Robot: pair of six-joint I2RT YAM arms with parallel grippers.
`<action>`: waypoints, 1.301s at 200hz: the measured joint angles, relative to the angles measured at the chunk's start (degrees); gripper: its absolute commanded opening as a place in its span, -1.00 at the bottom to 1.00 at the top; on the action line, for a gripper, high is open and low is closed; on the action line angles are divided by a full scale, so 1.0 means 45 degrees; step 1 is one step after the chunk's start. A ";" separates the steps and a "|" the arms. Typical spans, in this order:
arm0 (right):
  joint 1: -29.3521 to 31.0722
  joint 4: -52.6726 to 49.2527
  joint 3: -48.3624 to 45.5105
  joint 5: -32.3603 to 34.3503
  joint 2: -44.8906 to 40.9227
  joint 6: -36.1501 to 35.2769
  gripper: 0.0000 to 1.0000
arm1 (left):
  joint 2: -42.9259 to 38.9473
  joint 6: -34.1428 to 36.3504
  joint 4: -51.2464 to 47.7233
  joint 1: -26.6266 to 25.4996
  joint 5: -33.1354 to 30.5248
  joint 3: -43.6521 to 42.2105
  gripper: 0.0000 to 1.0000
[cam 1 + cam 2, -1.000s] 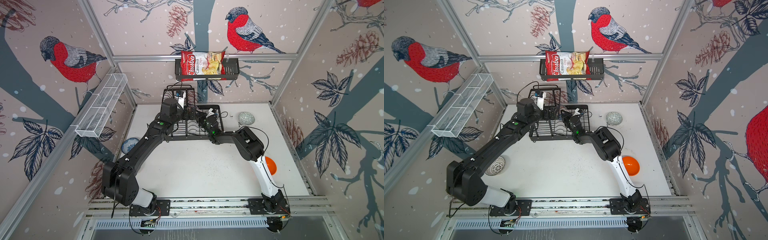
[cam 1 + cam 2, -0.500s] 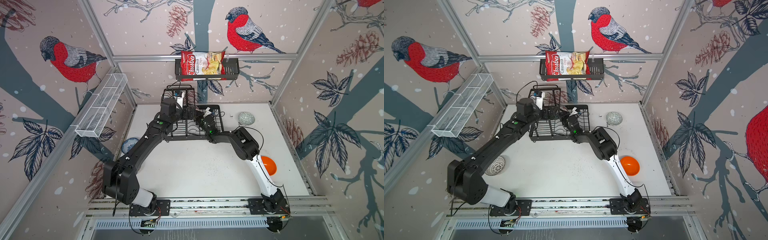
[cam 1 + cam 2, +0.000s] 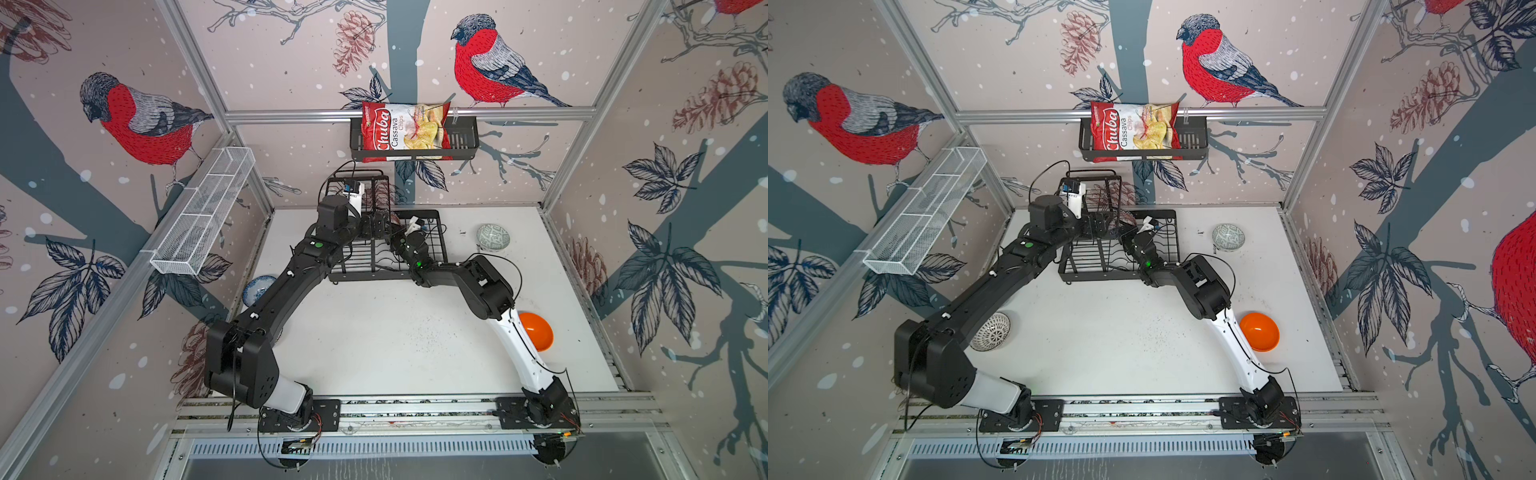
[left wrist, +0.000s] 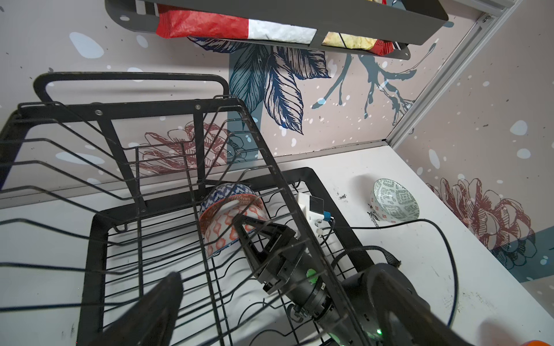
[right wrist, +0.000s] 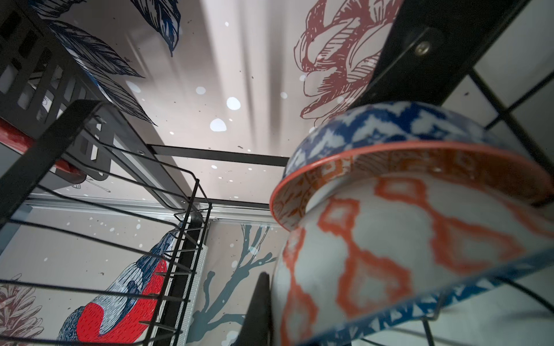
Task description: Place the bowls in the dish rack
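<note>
- A black wire dish rack (image 3: 365,277) sits at 12 o'clock on the white table (image 3: 374,357).
- The right pincer (image 4: 239,220) is closed on the rim of a salmon bowl (image 4: 223,235). This bowl leans on the rack's lower wires, nested against a blue bowl (image 4: 230,191).
- The left pincer (image 3: 375,226) is spread wide, holding nothing, at the rack's raised tier.
- Loose on the table are a grey-green bowl (image 3: 493,237) at 2 o'clock, an orange bowl (image 3: 538,334) at 4 o'clock and a floral bowl (image 3: 258,288) at 9 o'clock.
</note>
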 measured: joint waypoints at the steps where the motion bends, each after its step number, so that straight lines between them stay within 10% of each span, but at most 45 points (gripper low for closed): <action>1: 0.0000 0.0000 0.0000 0.0000 0.0000 0.0000 -1.00 | 0.0000 -0.0005 0.0000 0.0005 0.0000 0.0000 0.96; 260: 0.0219 -0.1574 0.0529 0.0593 -0.0194 0.0821 -0.78 | -0.0044 -0.0257 0.0005 0.0155 0.0321 0.0000 0.96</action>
